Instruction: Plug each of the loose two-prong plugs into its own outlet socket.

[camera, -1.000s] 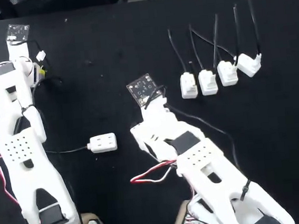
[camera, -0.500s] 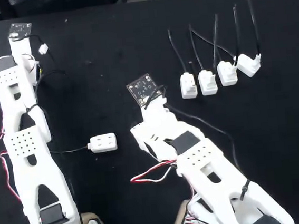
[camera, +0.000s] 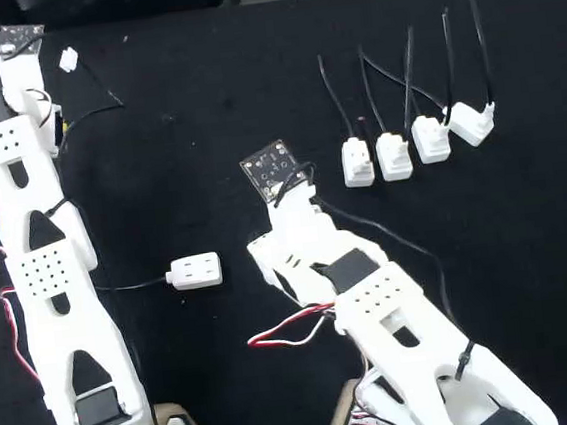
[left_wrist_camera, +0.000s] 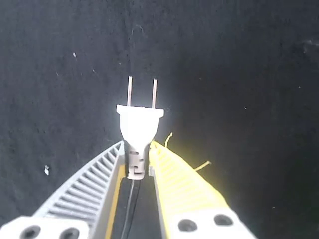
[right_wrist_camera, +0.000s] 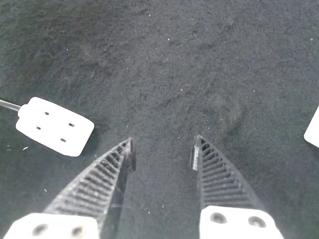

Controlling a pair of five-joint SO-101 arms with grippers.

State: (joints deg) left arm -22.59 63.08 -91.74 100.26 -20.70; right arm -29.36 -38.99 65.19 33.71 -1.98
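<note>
- I am clamping the white two-prong plug (left_wrist_camera: 139,117) in my left gripper (left_wrist_camera: 137,145), at the far left.
- My right gripper (right_wrist_camera: 162,149) is hanging spread, empty, beside the white rectangular outlet block (right_wrist_camera: 55,126).
- Next, I judge, I am needing to carry the plug to the block and align its prongs with the slots.

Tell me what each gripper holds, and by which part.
The left gripper pinches the small white two-prong plastic plug by its narrow cord end, prongs pointing outward. The right gripper is open and holds nothing.
</note>
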